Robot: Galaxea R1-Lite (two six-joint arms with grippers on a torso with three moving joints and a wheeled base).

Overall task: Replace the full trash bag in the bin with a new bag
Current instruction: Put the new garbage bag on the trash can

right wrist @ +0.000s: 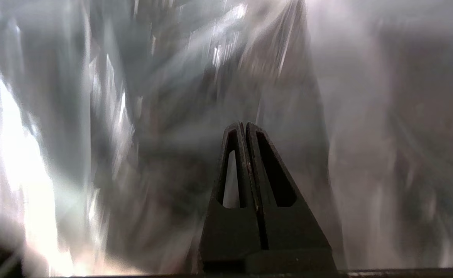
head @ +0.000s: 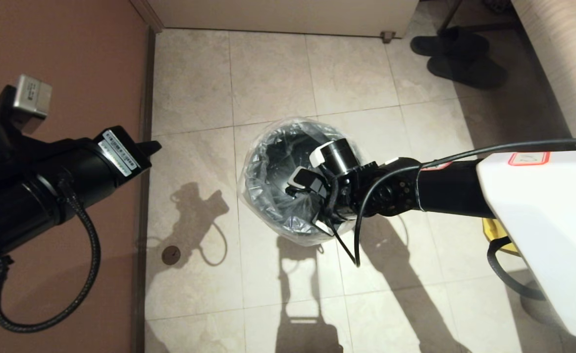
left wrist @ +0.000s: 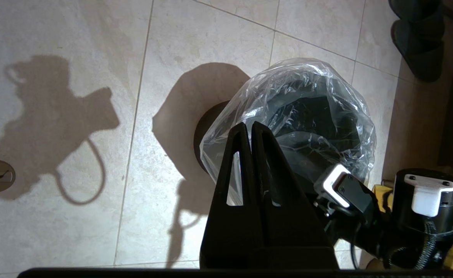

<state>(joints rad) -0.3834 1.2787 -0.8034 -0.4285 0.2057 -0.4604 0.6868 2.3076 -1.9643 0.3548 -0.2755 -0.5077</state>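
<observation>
Left gripper (left wrist: 248, 129): I am holding it pinched together and empty, raised well left of the bin (head: 288, 186). Bin, mid-floor: the new bag (head: 268, 147) is draped over its rim. Right gripper (right wrist: 244, 129): fingers pressed together, I am reaching down inside; I judge slow, central pushing best for seating the film without tearing.

Left hand (left wrist: 251, 127) fingers pressed together above the floor, clear new bag (left wrist: 307, 100) draped over the bin (left wrist: 207, 131)

New bag (head: 263, 147) in the bin (left wrist: 203, 135)
</observation>
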